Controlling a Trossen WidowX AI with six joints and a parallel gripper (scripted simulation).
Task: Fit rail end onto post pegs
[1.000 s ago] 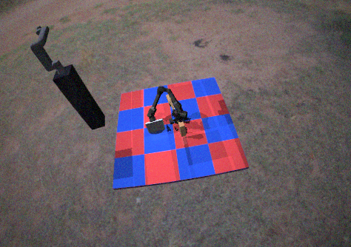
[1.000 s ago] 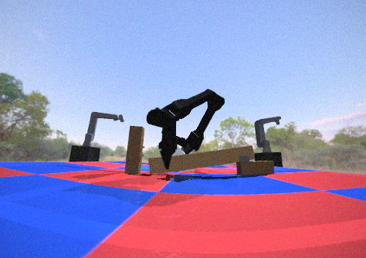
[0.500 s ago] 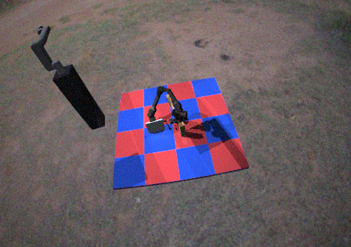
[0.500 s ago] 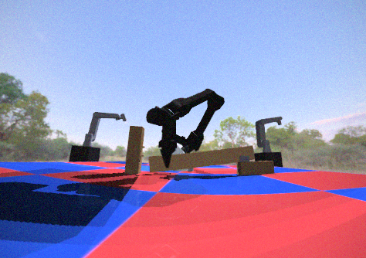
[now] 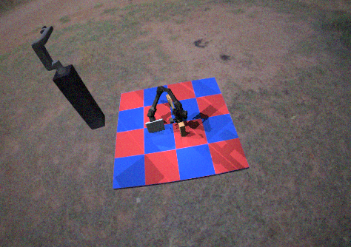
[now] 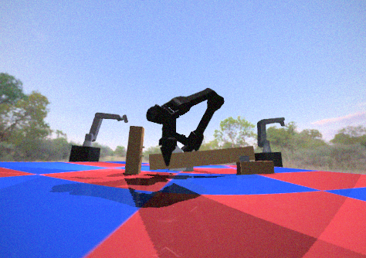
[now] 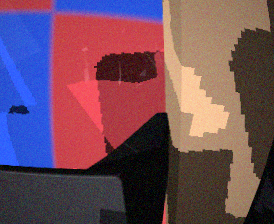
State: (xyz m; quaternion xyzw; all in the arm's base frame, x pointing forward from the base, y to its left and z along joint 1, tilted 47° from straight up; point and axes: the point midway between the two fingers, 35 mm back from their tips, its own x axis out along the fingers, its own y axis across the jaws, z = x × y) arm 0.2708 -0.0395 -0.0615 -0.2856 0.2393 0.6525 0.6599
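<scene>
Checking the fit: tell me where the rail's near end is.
In the exterior view, the rail's near end hangs off the mat, clamped by the gripper, just right of the post, not touching it.

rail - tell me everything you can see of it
The rail is a long plain beam of light wood with a squared end. The gripper is shut on it near the end facing the post. That end is off the mat, a gap short of the post. It lies nearly level, the far end at the footboard block. Its holes are not visible.
</scene>
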